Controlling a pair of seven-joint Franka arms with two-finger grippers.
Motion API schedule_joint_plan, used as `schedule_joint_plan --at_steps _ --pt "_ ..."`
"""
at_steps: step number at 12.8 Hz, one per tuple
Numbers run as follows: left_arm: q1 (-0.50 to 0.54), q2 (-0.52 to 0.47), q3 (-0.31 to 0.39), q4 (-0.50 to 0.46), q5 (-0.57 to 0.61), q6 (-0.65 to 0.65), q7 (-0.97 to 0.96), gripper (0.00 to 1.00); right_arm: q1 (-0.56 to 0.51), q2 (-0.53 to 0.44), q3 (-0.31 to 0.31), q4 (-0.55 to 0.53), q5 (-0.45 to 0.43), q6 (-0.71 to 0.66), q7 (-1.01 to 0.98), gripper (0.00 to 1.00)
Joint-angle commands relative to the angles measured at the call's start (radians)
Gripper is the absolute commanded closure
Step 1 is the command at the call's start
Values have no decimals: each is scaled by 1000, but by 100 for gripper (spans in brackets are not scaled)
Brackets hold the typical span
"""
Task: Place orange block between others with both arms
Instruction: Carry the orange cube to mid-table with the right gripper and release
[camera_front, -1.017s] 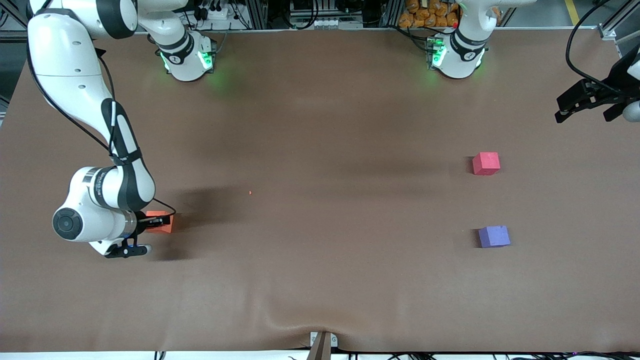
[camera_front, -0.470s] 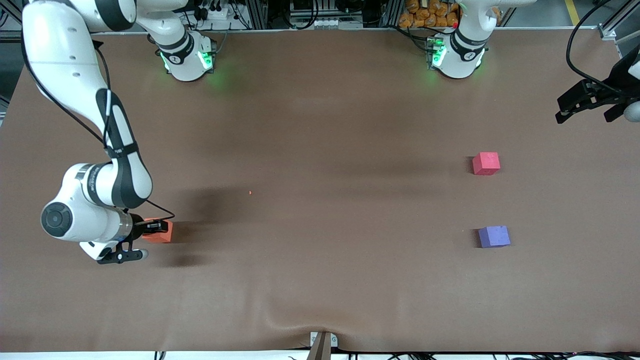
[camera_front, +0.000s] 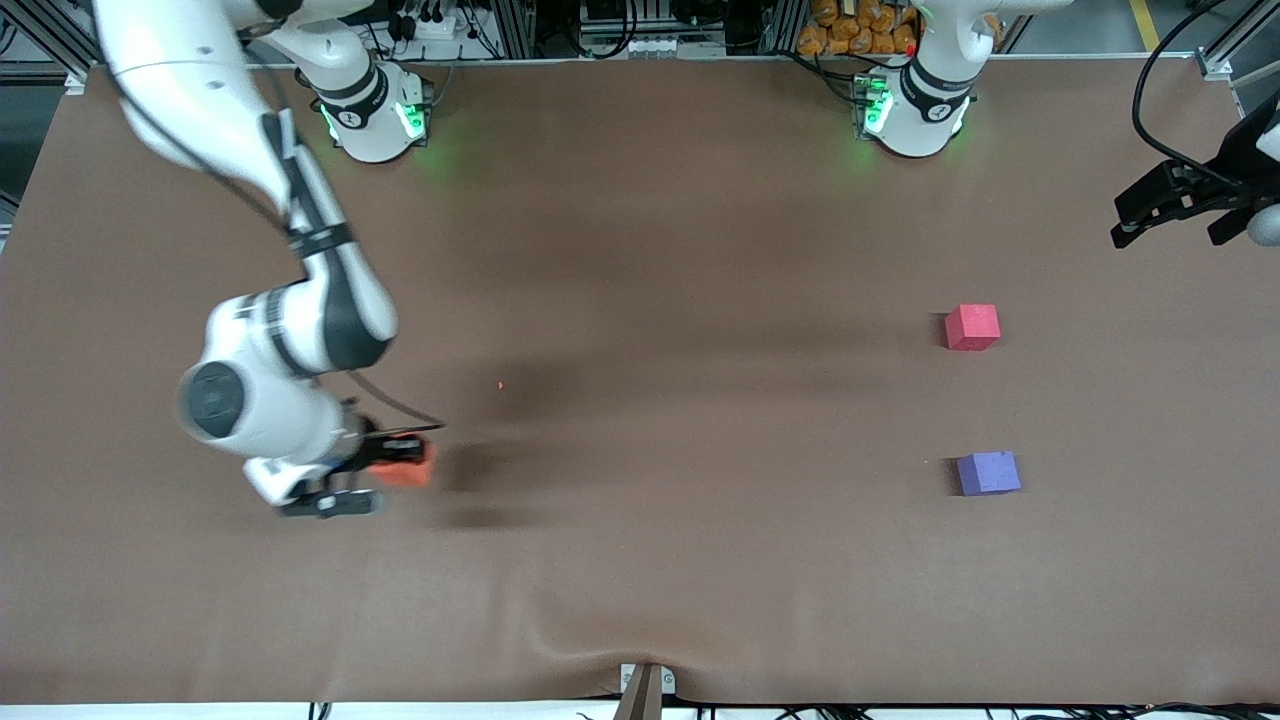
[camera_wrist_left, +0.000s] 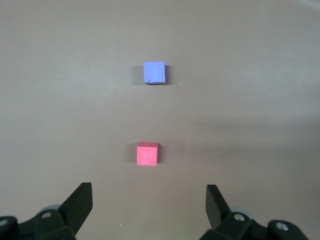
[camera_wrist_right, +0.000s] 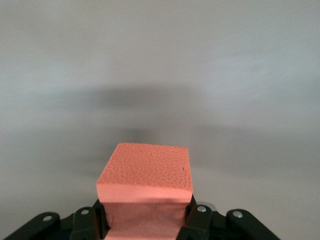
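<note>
the right claw (camera_wrist_right: 145, 220) grips the orange block (camera_wrist_right: 146, 172) above the blurred table (camera_wrist_right: 160, 60).

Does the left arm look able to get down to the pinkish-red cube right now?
Probably yes. The left pincer is open and holds nothing, and the pinkish-red cube sits alone on bare table, well apart from the purple-blue cube. The right pincer, shut on the orange block, is far off.
</note>
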Motion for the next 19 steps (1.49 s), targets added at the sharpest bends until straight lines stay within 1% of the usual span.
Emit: schedule_joint_plan --at_steps 1,2,3,4,6,7,8,9,11,12,14,16,17,18,19 --pt "8 -2 2 0 -13 3 5 0 106 3 -3 -2 115 25 77 46" --pt "8 -2 4 -1 -12 2 10 0 159 13 -3 -2 141 62 79 46" --pt "9 -2 5 -1 -12 2 10 0 214 29 -3 -2 142 100 83 46" --pt "14 -2 7 -1 -13 0 10 0 251 50 -3 -2 146 132 83 46" --pt "27 -2 5 -1 -12 0 11 0 303 67 -3 0 160 146 83 44" --pt "28 -2 5 -3 -12 -3 11 0 325 70 -3 0 199 146 83 43" --pt "28 -4 5 -4 -12 -4 11 0 338 79 -5 4 273 149 82 41" --pt "28 -4 5 -4 -12 -7 11 0 361 92 -9 24 324 155 76 41" --pt "28 -4 5 -4 -10 -7 10 0 389 118 -9 39 341 198 83 41" --pt "28 -4 5 -4 -9 -7 10 0 401 131 -9 41 367 239 83 36" --pt "26 -2 4 -11 -7 -7 10 0 430 168 -9 46 424 313 83 34" --pt "26 -2 2 -15 -7 -6 10 0 443 187 -9 49 431 335 85 29" --pt "26 -1 2 -17 -7 -7 10 0 446 190 -9 49 462 335 85 27" --pt "24 3 2 -18 -7 -6 10 0 452 197 -9 52 500 336 83 18" --pt "21 4 2 -23 -7 -4 10 0 461 205 -9 58 508 340 83 14"
